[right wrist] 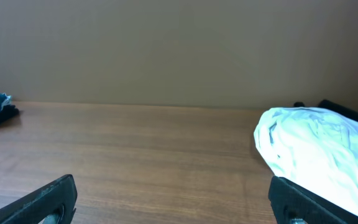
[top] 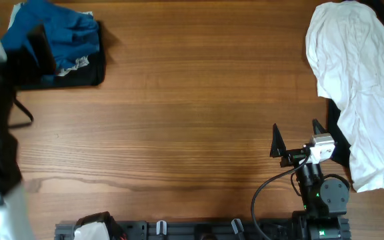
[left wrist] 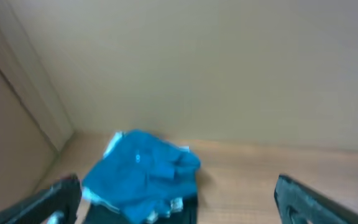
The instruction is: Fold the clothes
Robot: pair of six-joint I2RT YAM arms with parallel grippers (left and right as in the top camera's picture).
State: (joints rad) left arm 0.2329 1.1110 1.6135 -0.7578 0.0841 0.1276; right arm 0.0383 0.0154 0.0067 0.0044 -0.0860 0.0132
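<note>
A wooden table [top: 192, 113] stands against a plain beige wall [right wrist: 179, 50].

In a blurred picture we see a crumpled blue garment [left wrist: 143, 174] lying on a black cloth [left wrist: 186, 210] on the wooden table [left wrist: 253, 177] by a beige wall [left wrist: 216, 68], the left gripper [left wrist: 176, 198] fingers [left wrist: 53, 199] spread wide at the lower corners.

At our bench's [top: 192, 120] far left corner a crumpled shirt [top: 62, 37] lies on a folded cloth [top: 89, 73], along the right edge we find a long garment [top: 359, 80] stretched back to front, our right tool [top: 296, 128] near the front, just left of it
</note>
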